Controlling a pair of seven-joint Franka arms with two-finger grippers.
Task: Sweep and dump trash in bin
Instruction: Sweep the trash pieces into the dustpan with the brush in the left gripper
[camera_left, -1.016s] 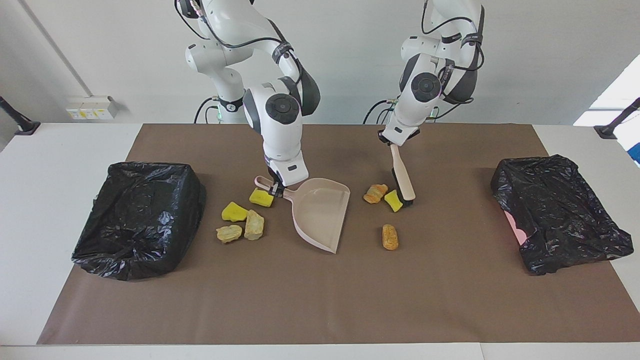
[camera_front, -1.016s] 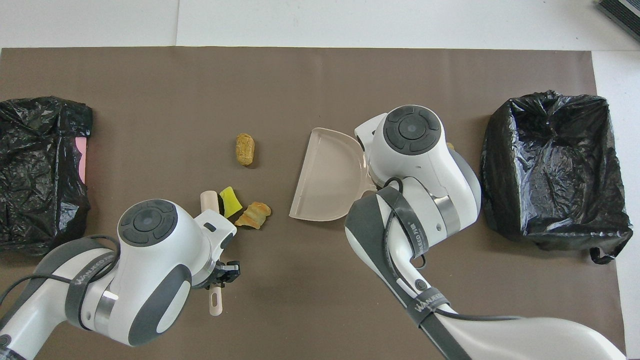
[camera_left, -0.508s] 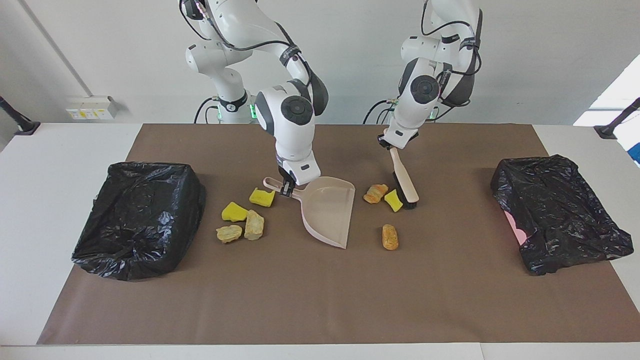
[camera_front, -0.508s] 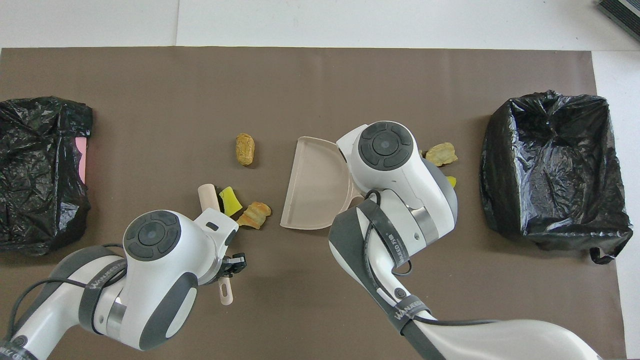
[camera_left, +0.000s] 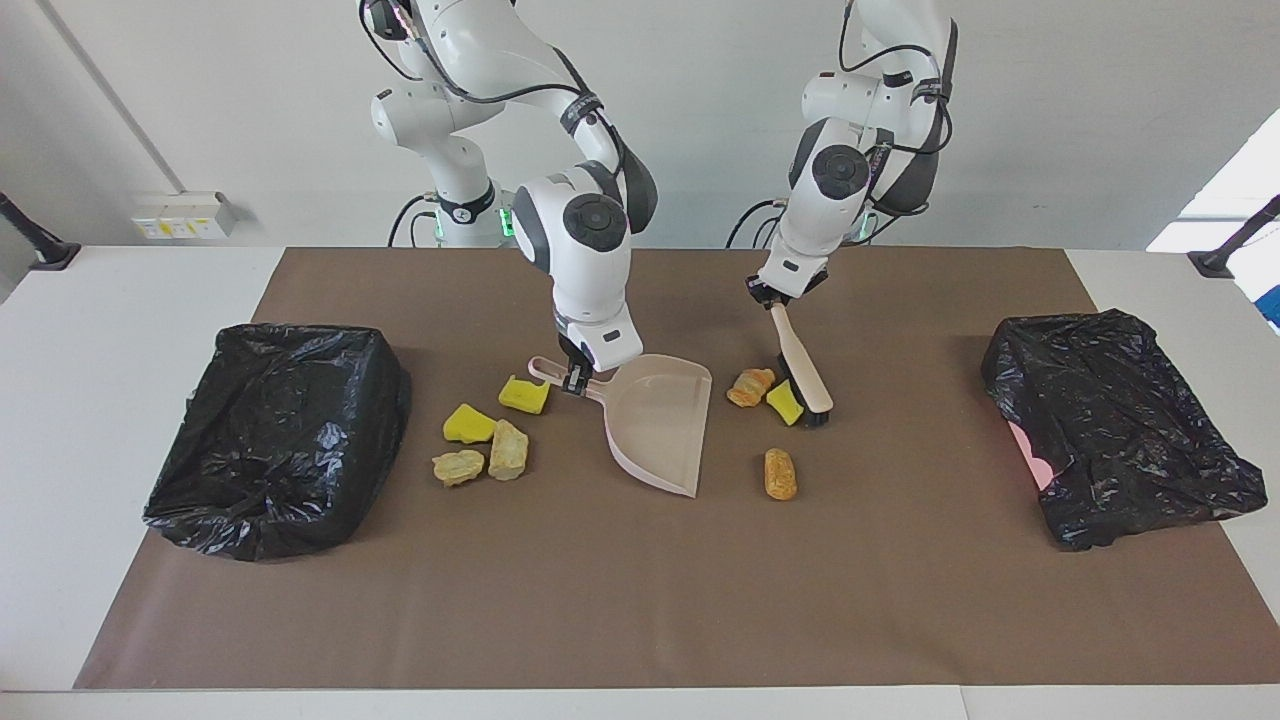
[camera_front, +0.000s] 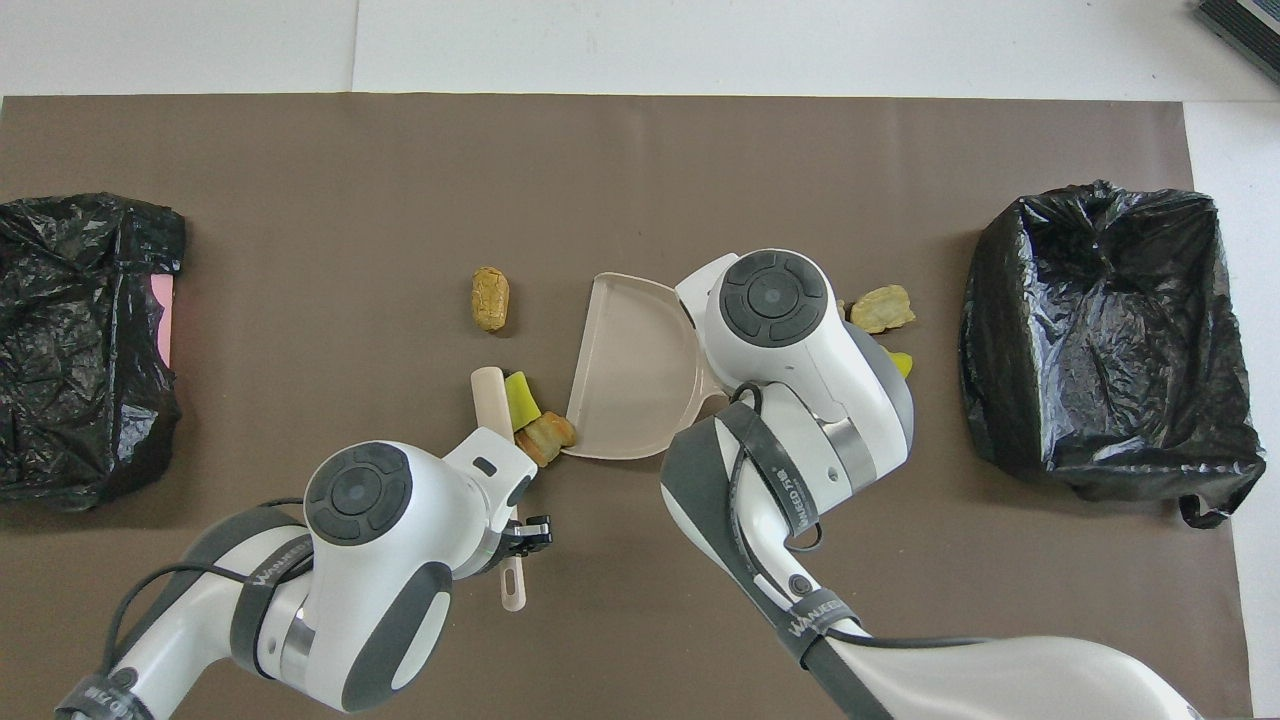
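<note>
Mid-mat: R gripper (camera_left: 575, 378) pinching dustpan (camera_left: 660, 425) handle, mouth toward trash (camera_left: 768, 389); L gripper (camera_left: 771, 297) clamped on brush (camera_left: 803, 372), bristles beside 2 lumps, prob to push them in.

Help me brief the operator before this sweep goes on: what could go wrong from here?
1. The brush, in the left gripper, has a yellow chunk and a croissant-like piece lined up with the dustpan corner nearest the robots; they might slip past it.
2. The brown lump lies farther from the robots, off the brush's line, and may be missed.
3. Four lumps sit by the handle end held by the right gripper; shifting the dustpan could scatter them.
</note>
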